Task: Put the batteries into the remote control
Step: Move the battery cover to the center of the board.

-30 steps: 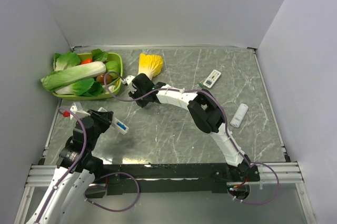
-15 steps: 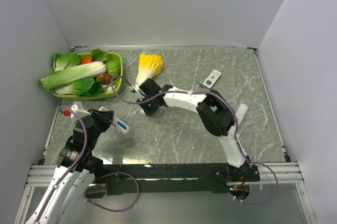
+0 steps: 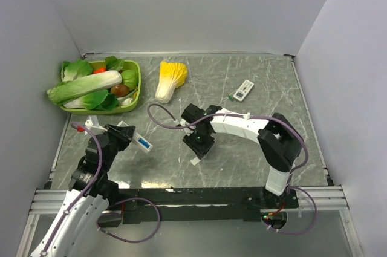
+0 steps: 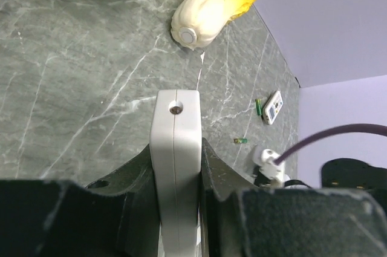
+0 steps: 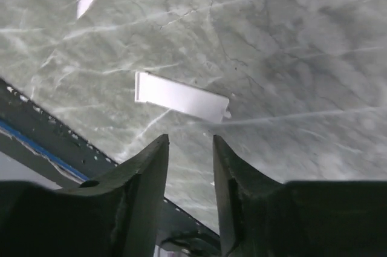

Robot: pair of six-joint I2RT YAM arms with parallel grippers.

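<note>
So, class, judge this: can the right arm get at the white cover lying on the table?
Probably yes. The right arm's fingers hang just above the white cover, parted and empty, and nothing lies between them and it.

Right arm (image 3: 242,125) swung from cabbage (image 3: 171,77) to mid-table; jaws widened; white cover (image 5: 181,97) now lies beneath.

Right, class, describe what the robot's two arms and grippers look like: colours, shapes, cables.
The left arm and the right arm are built from white tubular links joined by chunky black joints. A thin purple cable loops loosely along each arm. The left gripper and the right gripper each have two dark, flat-sided fingers. No markings are legible.
</note>
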